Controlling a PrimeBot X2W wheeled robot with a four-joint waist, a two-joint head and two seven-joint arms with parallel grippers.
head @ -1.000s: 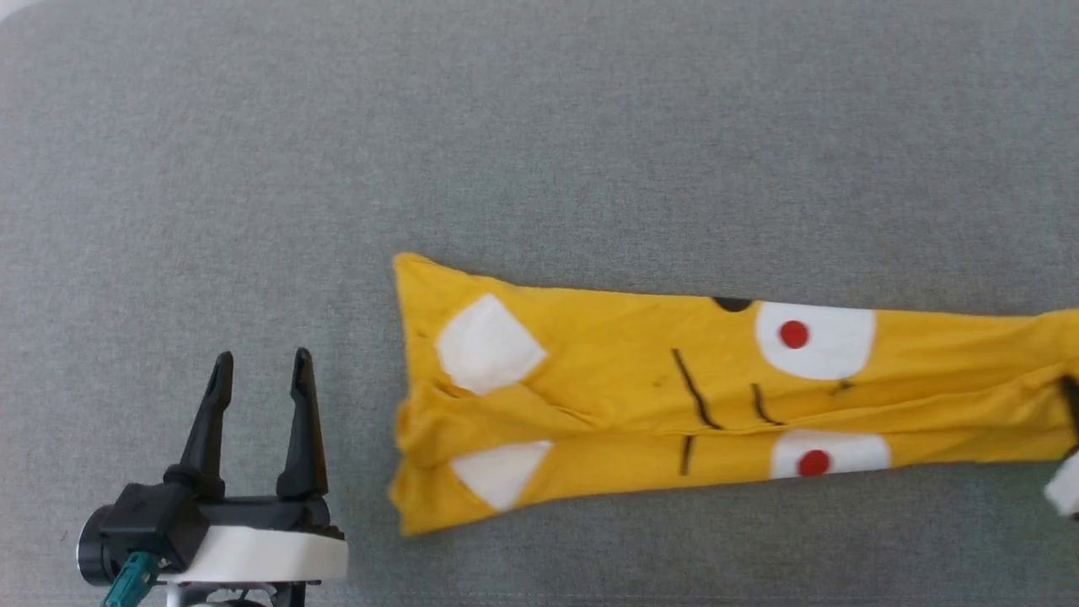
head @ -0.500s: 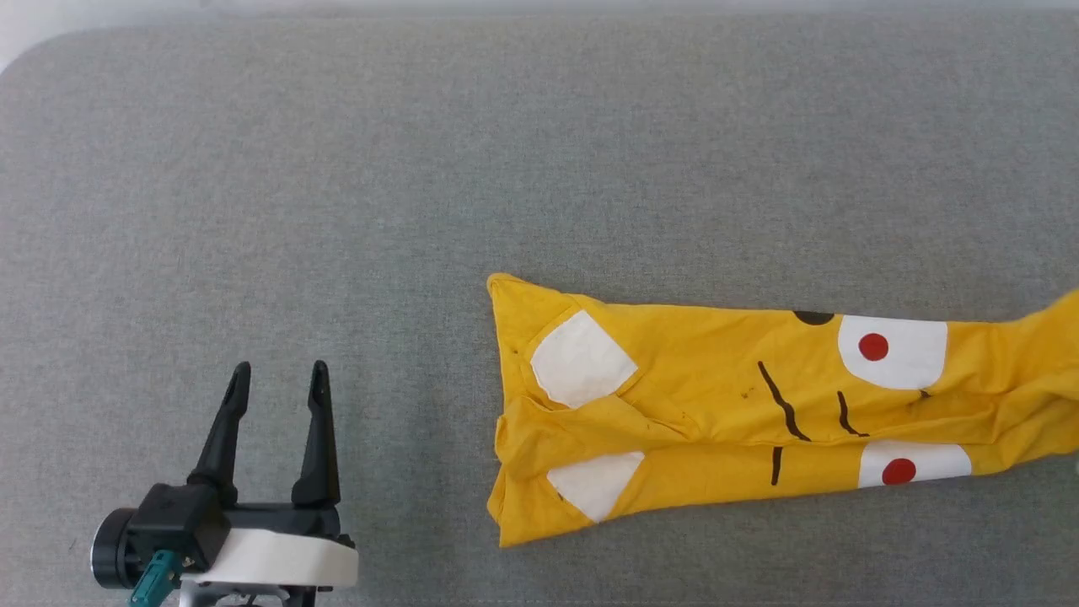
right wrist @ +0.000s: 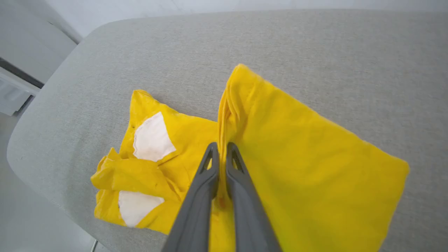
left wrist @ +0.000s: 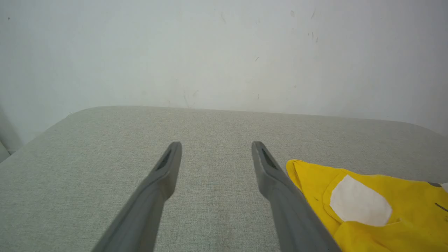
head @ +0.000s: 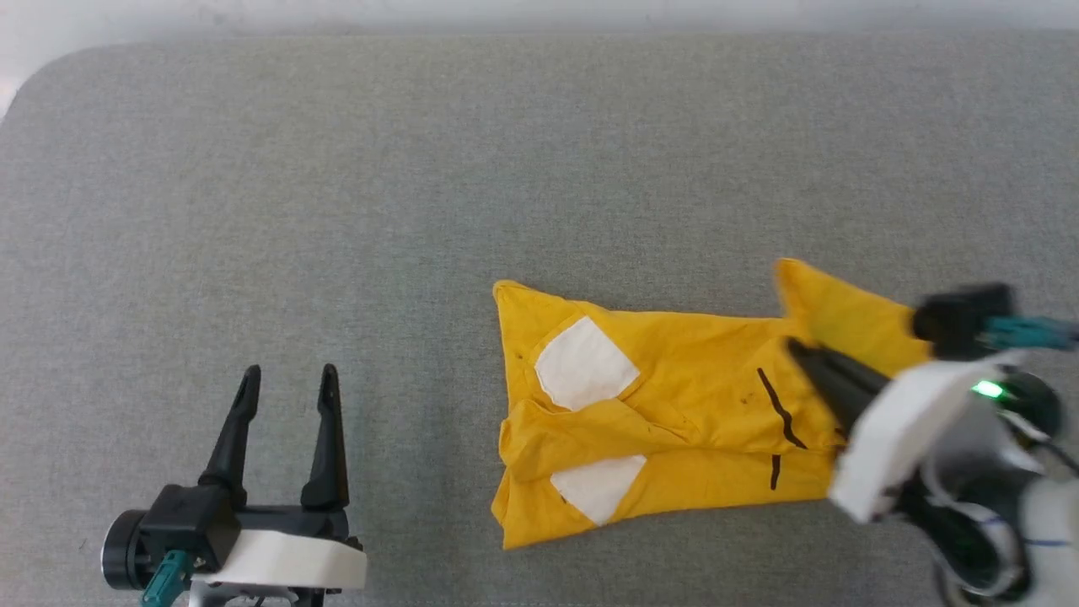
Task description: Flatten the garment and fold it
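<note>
Swung in over the table (head: 337,169) in the last half second, the right fingers (head: 822,379) now hold up one end of the yellow shirt (head: 674,405), an end that a moment ago lay stretched out flat. They are pressed together on a bunched edge of the cloth. The right wrist view shows the plain yellow underside as a raised flap off to their right. Ahead and to the left of their tips, the rest of the shirt lies on the table. It is already doubled lengthwise into a narrow band, with its white patches (head: 584,364) near the far end.

The band's long axis runs from under the right fingers out toward the side where the left fingers (head: 327,396) wait. The coming move looks to be a carry along that line, laying the held end down on or near the patched end to halve the length. The right arm is nearer and is doing the work. The left fingers stand wide apart and hold nothing, poised over the table. The shirt's free end lies off to their right, apart from them and untouched. If the bunched edge slips, or the carry drifts off the band's line, the fold would probably come out skewed.
</note>
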